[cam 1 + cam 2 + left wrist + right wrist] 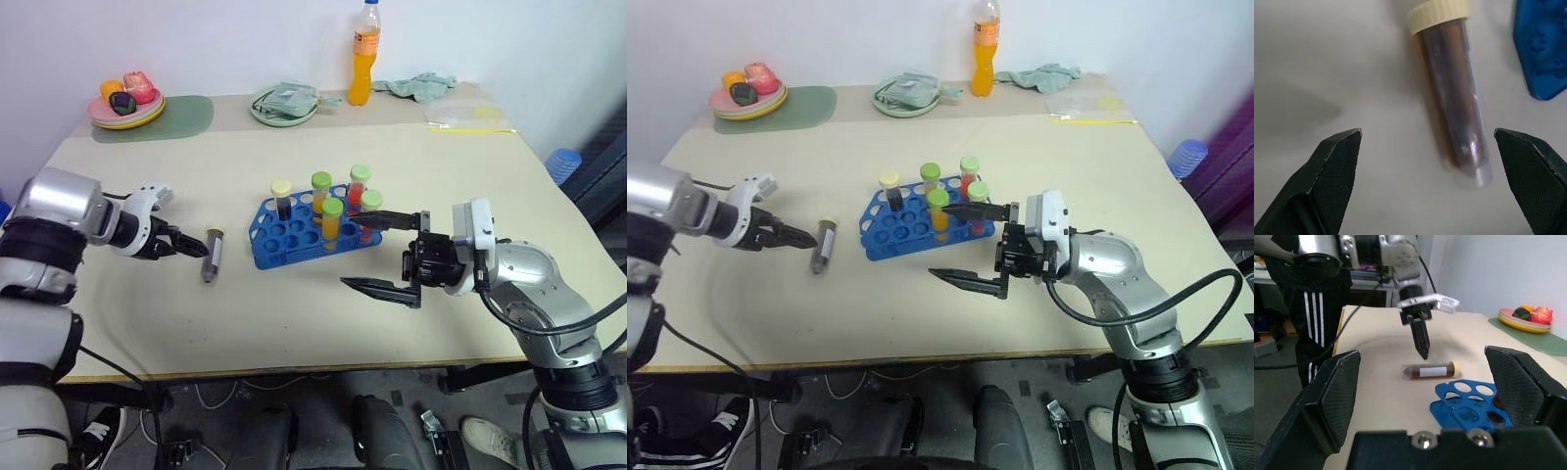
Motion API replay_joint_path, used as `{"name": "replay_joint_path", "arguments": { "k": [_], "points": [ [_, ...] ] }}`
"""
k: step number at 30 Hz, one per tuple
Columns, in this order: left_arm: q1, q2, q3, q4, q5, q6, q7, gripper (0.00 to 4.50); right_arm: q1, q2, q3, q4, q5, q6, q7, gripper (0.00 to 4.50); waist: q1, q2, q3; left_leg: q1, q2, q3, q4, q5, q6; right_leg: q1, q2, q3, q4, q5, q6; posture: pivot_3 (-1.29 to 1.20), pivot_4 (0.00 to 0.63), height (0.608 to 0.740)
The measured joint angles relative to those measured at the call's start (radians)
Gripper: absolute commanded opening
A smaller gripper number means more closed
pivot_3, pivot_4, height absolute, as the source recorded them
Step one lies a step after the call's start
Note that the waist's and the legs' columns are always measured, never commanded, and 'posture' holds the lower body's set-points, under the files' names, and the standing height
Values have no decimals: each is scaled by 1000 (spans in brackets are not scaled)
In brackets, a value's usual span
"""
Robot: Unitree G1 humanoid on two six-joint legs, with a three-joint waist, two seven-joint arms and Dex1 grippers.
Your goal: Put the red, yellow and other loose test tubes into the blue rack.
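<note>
Beside the blue rack [312,233], the dark tube [212,254] is left flat on the tabletop [294,323], bracketed by the wide-apart left pincer [1427,142] for pickup, right pincer [384,253] parked apart too

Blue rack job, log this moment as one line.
left claw: open, by lying cream-capped dark plastic tube | right claw: open, empty | blue plastic holed rack: five tubes upright

My arms are silver-grey with black joints and black cables; each white-housed gripper [384,253] carries two black fingers [372,286].

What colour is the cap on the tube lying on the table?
Cream, on the tube; clearest in the left wrist view.
</note>
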Motion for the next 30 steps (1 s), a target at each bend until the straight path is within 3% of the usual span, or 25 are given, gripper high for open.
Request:
{"name": "replay_joint_path", "arguments": {
  "k": [4,6,13,18,20,22,26,30],
  "points": [
    [-16,-53,-39,52,54,-22,-40,4500,4,-6,0,0,-27,-1,3,4477,-3,0,0,0,0,0,0,1,-1,-1,0,0,1,0,0,0,150,740],
    [-28,-67,-39,66,72,-23,-49,3961,6,-12,1,0,-41,-1,4,4500,-1,0,0,0,0,0,0,0,1,0,0,0,1,0,0,0,150,740],
    [-29,-88,-38,103,108,-21,-91,855,11,-12,1,1,-65,-8,7,4500,-7,0,0,0,0,0,0,0,1,0,0,0,1,0,0,0,150,740],
    [-28,-89,27,146,130,-56,-31,788,11,-10,2,17,-85,-23,13,4500,-7,0,0,1,1,0,0,0,1,-1,0,0,2,0,0,0,150,740],
    [-18,-89,120,155,144,-102,65,788,11,-10,2,26,-90,-31,13,4500,-5,0,0,0,1,0,0,0,0,-1,0,0,2,0,0,0,150,740],
    [39,-98,314,110,127,-205,221,788,19,-9,0,29,-100,-42,5,4500,-3,-1,0,-1,1,0,1,2,-3,-2,-1,1,2,0,0,0,150,740],
    [334,-208,633,-323,87,-504,433,788,63,-11,-8,39,-119,-60,-9,4500,4,-1,-1,-6,0,1,2,3,-5,-6,-3,1,0,0,0,0,150,740],
    [623,-344,700,-677,91,-872,481,788,76,-11,-16,60,-131,-78,-21,4500,7,-2,-1,-10,-1,1,5,2,-4,-8,-5,1,0,1,1,0,150,740]
  ]
}}
